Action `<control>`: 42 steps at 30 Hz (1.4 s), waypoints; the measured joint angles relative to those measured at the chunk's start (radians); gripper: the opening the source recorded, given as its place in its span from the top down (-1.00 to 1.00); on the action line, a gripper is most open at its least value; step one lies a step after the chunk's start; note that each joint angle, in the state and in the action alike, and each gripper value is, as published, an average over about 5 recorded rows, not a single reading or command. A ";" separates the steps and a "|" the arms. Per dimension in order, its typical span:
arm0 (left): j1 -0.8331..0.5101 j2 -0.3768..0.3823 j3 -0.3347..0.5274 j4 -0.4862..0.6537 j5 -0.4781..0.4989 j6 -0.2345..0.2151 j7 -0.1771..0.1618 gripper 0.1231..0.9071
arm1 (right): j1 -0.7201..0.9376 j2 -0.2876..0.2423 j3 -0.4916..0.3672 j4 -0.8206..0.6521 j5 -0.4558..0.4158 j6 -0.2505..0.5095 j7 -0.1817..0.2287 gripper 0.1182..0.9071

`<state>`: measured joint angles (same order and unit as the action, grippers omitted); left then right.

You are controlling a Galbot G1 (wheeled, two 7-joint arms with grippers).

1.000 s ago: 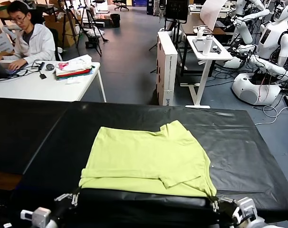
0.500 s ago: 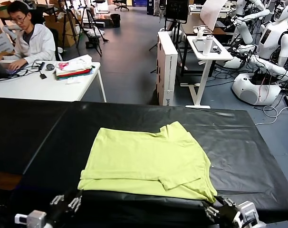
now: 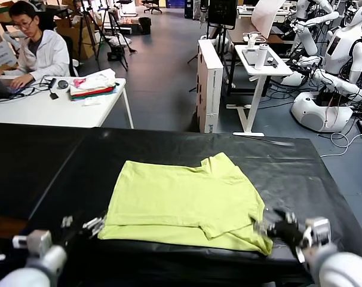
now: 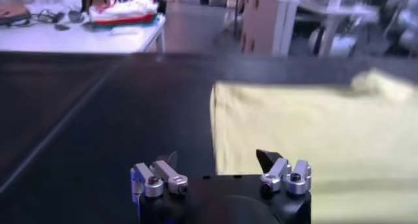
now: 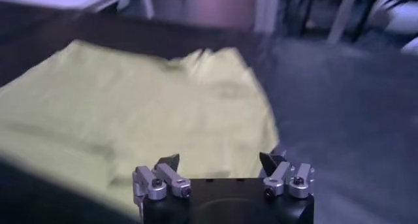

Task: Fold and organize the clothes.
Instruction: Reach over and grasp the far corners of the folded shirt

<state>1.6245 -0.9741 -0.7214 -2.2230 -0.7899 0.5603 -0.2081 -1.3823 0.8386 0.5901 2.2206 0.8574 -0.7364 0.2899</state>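
On the black table [image 3: 49, 161] lies the lime-yellow T-shirt [image 3: 187, 200]. It sits flat in the middle of the table, a bit to the near side. It is folded into a wide shape. Its near edge has a fold along it, and a sleeve sticks up at the far right.

The left gripper [image 3: 85, 227] is low over the table, just left of the near left corner of the shirt. In the left wrist view the left gripper [image 4: 217, 160] has its two black fingertips apart, with nothing between them. The shirt [image 4: 313, 134] lies in front of it, off to one side.

The right gripper [image 3: 270, 224] is at the near right corner of the shirt. I cannot tell if it touches the cloth. The right gripper [image 5: 221, 160] is nearly shut. The shirt [image 5: 130, 108] spreads out ahead of it.

Far off on the left is a white table [image 3: 49, 110]. A person [image 3: 34, 48] sits there, and a colourful pile of cloth [image 3: 92, 84] rests on it. Other white robots [image 3: 342, 48] stand far off on the right.
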 joint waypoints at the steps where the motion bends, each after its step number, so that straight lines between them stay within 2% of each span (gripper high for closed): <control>1: -0.046 0.004 0.012 0.021 -0.029 0.024 -0.011 0.94 | 0.048 0.002 -0.028 -0.033 -0.003 0.000 0.003 0.95; 4: -0.187 0.016 0.051 0.096 -0.101 0.080 -0.024 0.94 | 0.182 0.011 -0.113 -0.127 -0.015 0.000 0.005 0.95; 7: -0.325 0.026 0.099 0.188 -0.147 0.116 -0.026 0.94 | 0.301 0.026 -0.195 -0.221 -0.028 0.000 0.003 0.95; 15: -0.624 0.023 0.263 0.429 -0.163 0.173 -0.014 0.90 | 0.516 0.097 -0.359 -0.440 -0.062 0.000 0.003 0.95; 17: -0.682 0.022 0.301 0.480 -0.158 0.177 -0.001 0.71 | 0.553 0.117 -0.390 -0.487 -0.067 0.000 0.000 0.95; 19: -0.732 0.021 0.335 0.528 -0.145 0.177 0.013 0.29 | 0.586 0.136 -0.417 -0.529 -0.072 0.000 -0.003 0.95; 22: -0.793 0.015 0.374 0.591 -0.121 0.177 0.033 -0.47 | 0.627 0.161 -0.449 -0.582 -0.077 0.000 -0.006 0.95; 24: -0.827 0.009 0.394 0.629 -0.111 0.177 0.041 -0.81 | 0.650 0.174 -0.468 -0.610 -0.078 0.000 -0.007 0.95; 25: -0.842 0.006 0.404 0.647 -0.108 0.177 0.044 -0.91 | 0.661 0.180 -0.476 -0.622 -0.079 0.000 -0.007 0.95; 27: -0.868 -0.001 0.420 0.679 -0.105 0.177 0.047 -0.99 | 0.680 0.189 -0.490 -0.641 -0.080 0.000 -0.007 0.95; 36: -0.915 -0.037 0.456 0.766 -0.085 0.176 0.051 -1.00 | 0.737 0.203 -0.533 -0.683 -0.081 0.000 -0.007 0.93; 38: -0.918 -0.043 0.459 0.771 -0.083 0.176 0.052 -1.00 | 0.740 0.204 -0.536 -0.686 -0.081 0.000 -0.007 0.78; 39: -0.918 -0.046 0.461 0.772 -0.082 0.176 0.052 -1.00 | 0.740 0.205 -0.536 -0.687 -0.081 0.000 -0.007 0.63; 42: -0.920 -0.053 0.466 0.775 -0.080 0.176 0.053 -1.00 | 0.735 0.208 -0.536 -0.690 -0.083 0.000 -0.007 -0.03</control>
<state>0.7044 -1.0268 -0.2557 -1.4483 -0.8698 0.7365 -0.1555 -0.6469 1.0462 0.0537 1.5304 0.7741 -0.7363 0.2830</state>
